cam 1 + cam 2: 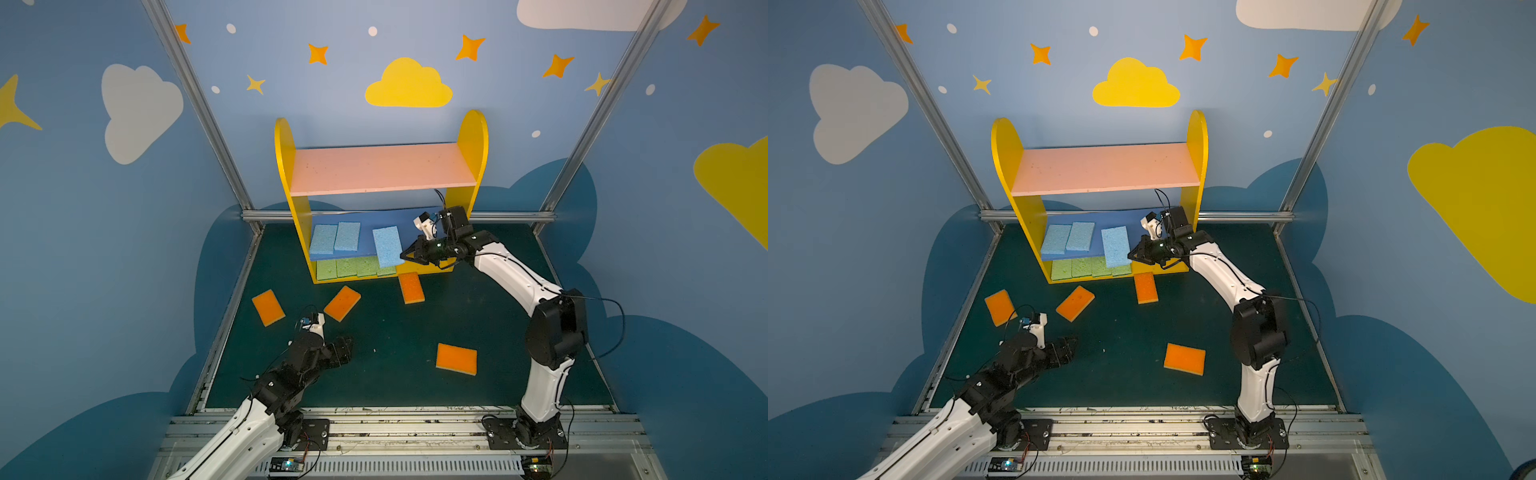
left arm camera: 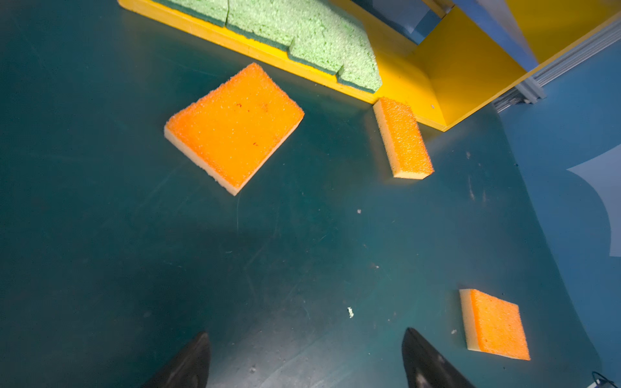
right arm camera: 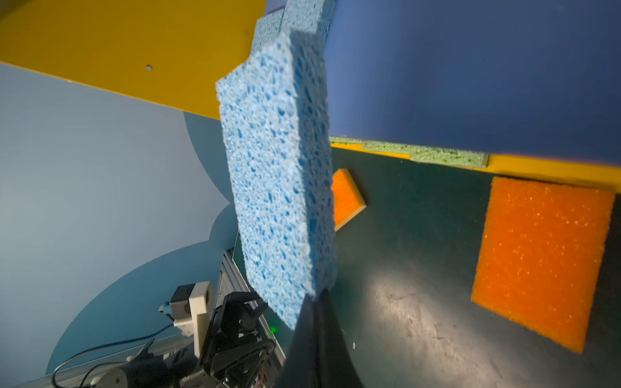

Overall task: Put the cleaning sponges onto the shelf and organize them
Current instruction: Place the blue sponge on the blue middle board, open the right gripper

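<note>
The right gripper is pinched tight on just the near corner of a blue sponge. With so small a hold, I think the sponge could droop and slide off the shelf. It sticks out ahead of the tips, partly over the blue board. The left gripper hangs wide open, holding nothing.

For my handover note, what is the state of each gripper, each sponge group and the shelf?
left gripper: open, empty, above the mat.
right gripper: shut on the held blue sponge at the blue board's front.
two blue sponges: flat on the blue board.
green sponges: four, in a row on the bottom board.
orange sponges: four, loose on the mat.
shelf: upright, no sponge on its pink board.
</note>
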### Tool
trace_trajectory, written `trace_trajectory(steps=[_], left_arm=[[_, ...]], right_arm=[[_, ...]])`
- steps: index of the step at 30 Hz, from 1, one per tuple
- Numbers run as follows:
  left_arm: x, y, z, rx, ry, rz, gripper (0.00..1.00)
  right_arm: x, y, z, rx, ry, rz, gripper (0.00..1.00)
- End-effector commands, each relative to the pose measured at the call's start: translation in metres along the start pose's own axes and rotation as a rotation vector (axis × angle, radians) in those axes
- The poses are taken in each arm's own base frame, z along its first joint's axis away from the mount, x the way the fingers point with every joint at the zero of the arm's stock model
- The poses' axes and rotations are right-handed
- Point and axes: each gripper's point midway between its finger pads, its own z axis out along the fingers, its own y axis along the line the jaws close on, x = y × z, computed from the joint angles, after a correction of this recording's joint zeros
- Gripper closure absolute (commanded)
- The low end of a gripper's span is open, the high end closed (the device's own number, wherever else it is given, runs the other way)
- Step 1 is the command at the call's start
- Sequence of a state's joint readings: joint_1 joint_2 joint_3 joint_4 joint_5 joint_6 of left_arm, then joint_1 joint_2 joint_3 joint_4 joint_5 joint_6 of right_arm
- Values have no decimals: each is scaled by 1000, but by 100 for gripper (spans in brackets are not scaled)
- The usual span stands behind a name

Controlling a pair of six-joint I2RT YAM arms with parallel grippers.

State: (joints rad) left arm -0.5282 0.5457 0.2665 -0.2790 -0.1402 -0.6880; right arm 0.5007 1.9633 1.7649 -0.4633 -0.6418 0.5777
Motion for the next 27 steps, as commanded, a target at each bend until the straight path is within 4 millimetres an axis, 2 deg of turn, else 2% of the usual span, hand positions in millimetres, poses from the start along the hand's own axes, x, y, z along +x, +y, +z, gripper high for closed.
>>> trace_trajectory(steps=[1, 13, 19, 23, 27], left_arm=[[-1, 5, 3, -16, -16, -6, 11], [-3, 7, 4, 2, -17, -24, 7], [-3, 7, 1, 16, -20, -34, 7], [-2, 7, 1, 19, -17, -39, 7], [-2, 7, 0, 24, -17, -41, 7]], right_arm=[[-15, -3, 15, -9, 7, 50, 100], [-65, -17, 69, -55, -63, 130, 100], [-69, -16, 94, -71, -51, 145, 100], [-71, -13, 102, -73, -66, 135, 100], [-75, -8, 103, -91, -84, 121, 85]])
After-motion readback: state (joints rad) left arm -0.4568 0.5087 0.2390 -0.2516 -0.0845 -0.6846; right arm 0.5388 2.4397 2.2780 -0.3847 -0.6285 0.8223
